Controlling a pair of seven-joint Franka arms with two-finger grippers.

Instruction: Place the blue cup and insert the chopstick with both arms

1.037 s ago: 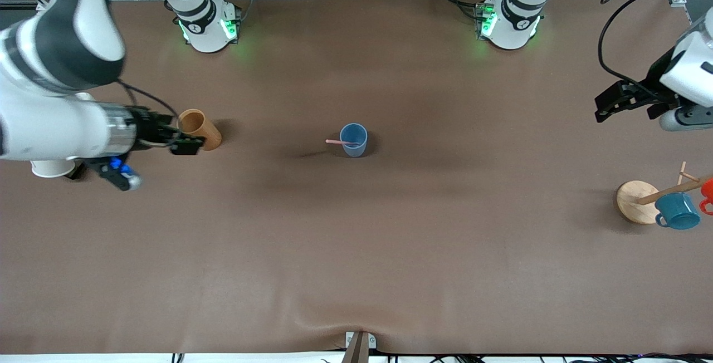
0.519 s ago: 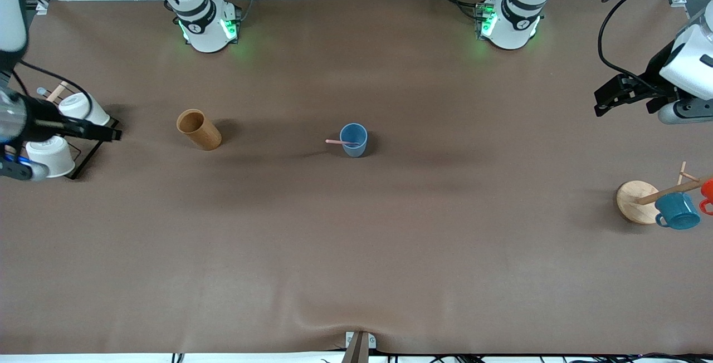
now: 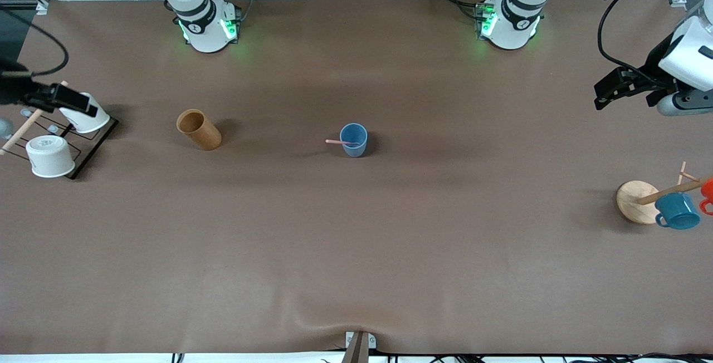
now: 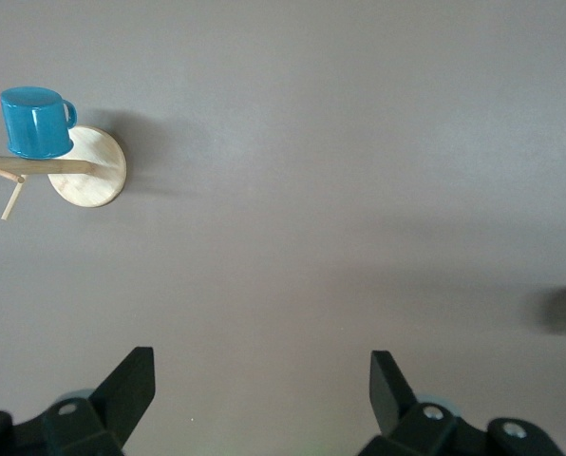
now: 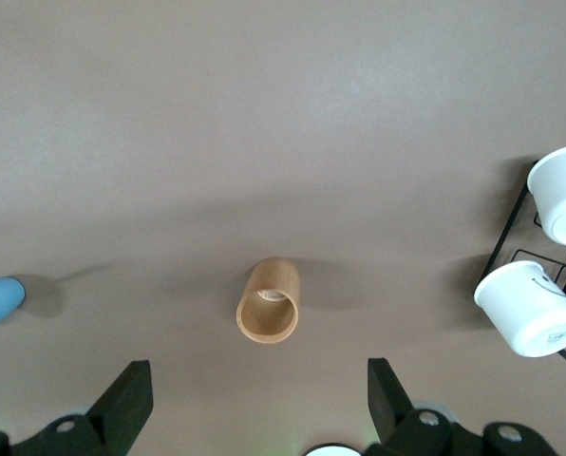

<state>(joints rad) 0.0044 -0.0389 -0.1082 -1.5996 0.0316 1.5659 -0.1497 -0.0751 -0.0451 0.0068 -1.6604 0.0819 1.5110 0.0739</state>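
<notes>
One brown cloth covers your tabletop [image 3: 356, 251], rumpled at the camera edge. Your left hand [image 4: 262, 380] and right hand [image 5: 259, 385] hang wide apart, empty.

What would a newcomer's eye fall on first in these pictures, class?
First, the blue cup standing alone mid-table with the pink chopstick leaning out of it. Next, the brown holder toward the right arm's end, and the teal mug hanging on its wooden rack at the left arm's end.
</notes>
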